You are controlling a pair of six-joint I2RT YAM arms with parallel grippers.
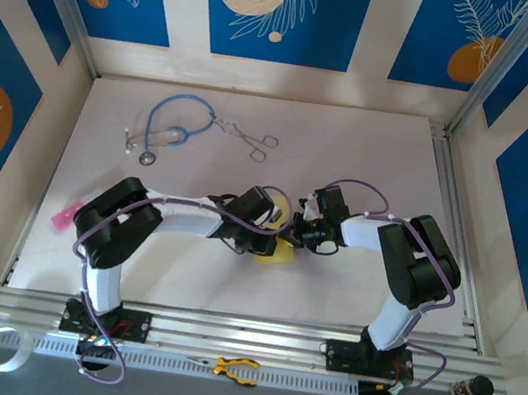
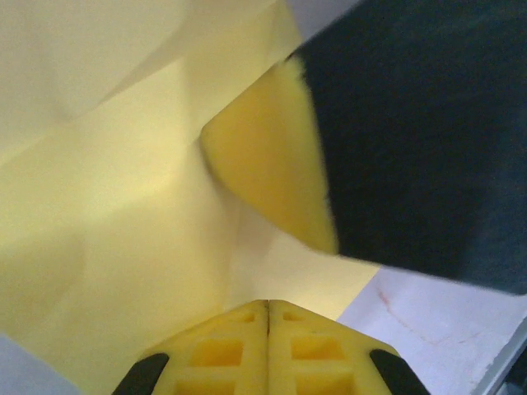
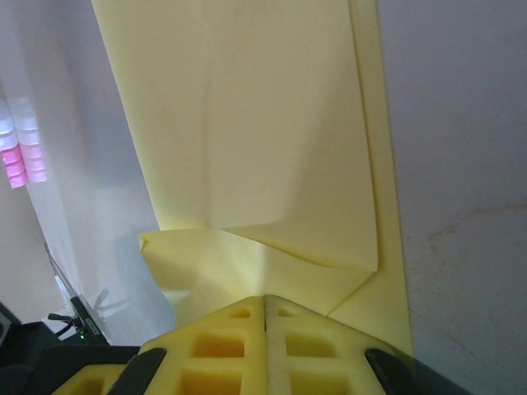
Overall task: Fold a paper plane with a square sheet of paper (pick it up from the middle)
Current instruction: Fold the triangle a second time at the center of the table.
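Pale-yellow square sheet of paper (image 3: 263, 148), part-folded, on white desk (image 3: 461, 164); lengthwise ahead of right jaws; left jaws opposite; both pairs pressed together.

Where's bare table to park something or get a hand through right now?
Free: the far-right corner between forceps and right rail; the near strip between the paper and the front rail. Crowded: centre, where left end effector and right end effector meet at the paper; far left, stethoscope; pink object at the left edge.
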